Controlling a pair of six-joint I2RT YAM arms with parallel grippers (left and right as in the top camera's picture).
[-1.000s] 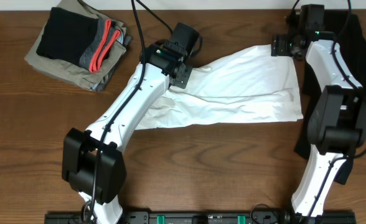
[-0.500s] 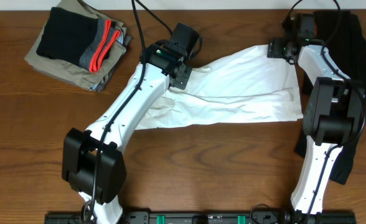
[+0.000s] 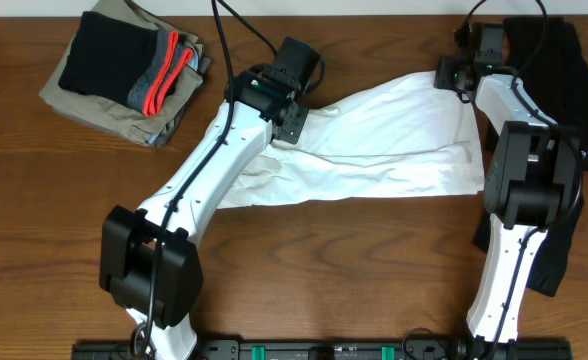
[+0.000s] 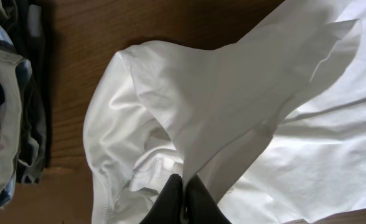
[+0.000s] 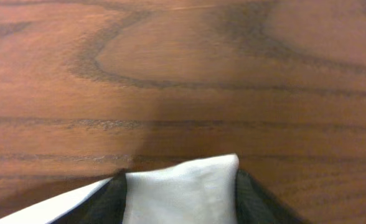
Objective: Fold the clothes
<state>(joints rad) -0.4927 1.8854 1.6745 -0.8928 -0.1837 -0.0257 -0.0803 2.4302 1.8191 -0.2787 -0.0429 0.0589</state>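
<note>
Overhead: white T-shirt point(image 3: 394, 140) spread mid table point(image 3: 354, 250), folded pile point(image 3: 124, 70) far left. Left wrist: left gripper point(image 4: 183, 198) pinched shut on a shirt fold. Right wrist only: right gripper point(image 5: 180, 186) jaws half apart, shirt corner filling the gap.

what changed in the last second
The right arm swung in toward the white T-shirt, its right gripper now straddling the shirt's far corner. Left gripper stayed shut on the shirt; shirt and folded pile unmoved.
</note>
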